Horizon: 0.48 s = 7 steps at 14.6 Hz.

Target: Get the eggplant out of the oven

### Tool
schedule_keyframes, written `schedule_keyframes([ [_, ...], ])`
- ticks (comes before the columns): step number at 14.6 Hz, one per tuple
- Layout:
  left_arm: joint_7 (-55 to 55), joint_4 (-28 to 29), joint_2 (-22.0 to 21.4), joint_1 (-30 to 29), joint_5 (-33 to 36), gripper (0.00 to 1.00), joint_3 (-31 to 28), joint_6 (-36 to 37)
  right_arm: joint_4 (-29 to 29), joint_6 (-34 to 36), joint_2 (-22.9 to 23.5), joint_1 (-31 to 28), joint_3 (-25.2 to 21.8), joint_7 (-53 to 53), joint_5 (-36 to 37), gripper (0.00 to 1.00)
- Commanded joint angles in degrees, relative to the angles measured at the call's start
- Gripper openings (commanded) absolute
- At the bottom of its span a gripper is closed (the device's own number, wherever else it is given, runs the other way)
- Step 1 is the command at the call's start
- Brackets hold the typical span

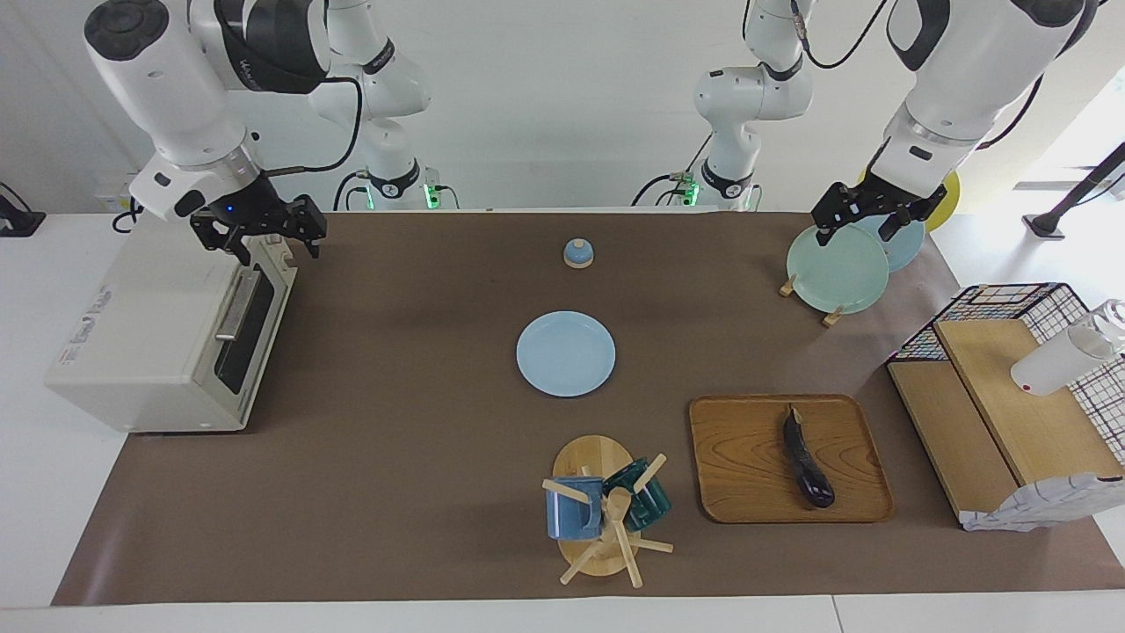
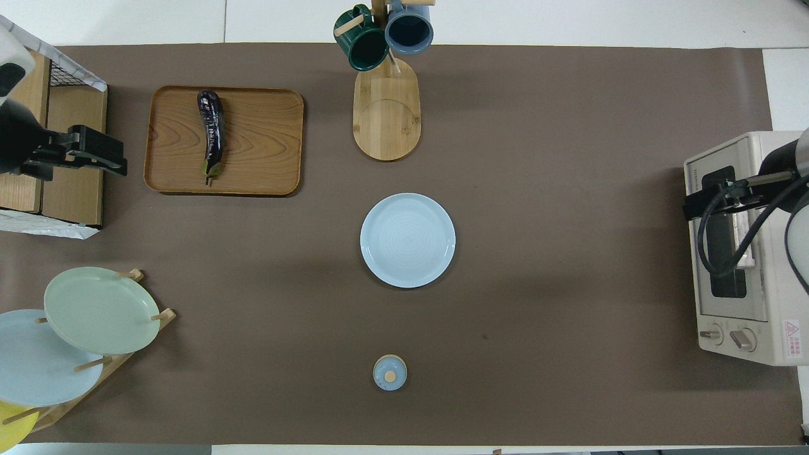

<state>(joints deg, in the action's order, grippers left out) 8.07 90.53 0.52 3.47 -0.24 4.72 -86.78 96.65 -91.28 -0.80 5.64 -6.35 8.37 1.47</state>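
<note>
The eggplant (image 1: pixel 809 462), dark purple and glossy, lies on a wooden tray (image 1: pixel 747 466), not in the oven; it also shows in the overhead view (image 2: pixel 212 133). The cream-white oven (image 1: pixel 149 325) stands at the right arm's end of the table (image 2: pixel 739 253), with its dark glass door shut. My right gripper (image 1: pixel 277 251) hangs open and empty over the oven's top front edge, above the door handle (image 1: pixel 233 308). My left gripper (image 1: pixel 857 233) hangs open and empty in the air at the left arm's end, near the plate rack.
A light blue plate (image 1: pixel 565 353) lies mid-table, with a small blue bell (image 1: pixel 577 253) nearer to the robots. A mug tree (image 1: pixel 606 510) with two mugs stands beside the tray (image 2: pixel 265 145). A plate rack (image 1: pixel 839 268) and a wooden shelf with a wire basket (image 1: pixel 1011 413) stand at the left arm's end.
</note>
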Motion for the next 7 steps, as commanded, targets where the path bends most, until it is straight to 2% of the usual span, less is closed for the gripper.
schedule_keyframes([
  [1,1.0,6.9,-3.2,0.0,0.0,1.0,-0.1,-5.7,-0.2,-0.2,-0.1,-0.3,-0.1,-0.3,-0.4,1.0],
  [4,0.7,4.7,-1.0,0.0,-1.4,1.0,-0.2,-7.1,-0.2,-0.1,-0.1,-0.3,-0.1,-0.3,-0.4,1.0],
  [7,0.5,3.2,-1.0,0.0,-1.8,1.0,-0.1,-4.3,-0.1,-0.1,-0.1,-0.3,-0.1,-0.3,-0.3,1.0],
])
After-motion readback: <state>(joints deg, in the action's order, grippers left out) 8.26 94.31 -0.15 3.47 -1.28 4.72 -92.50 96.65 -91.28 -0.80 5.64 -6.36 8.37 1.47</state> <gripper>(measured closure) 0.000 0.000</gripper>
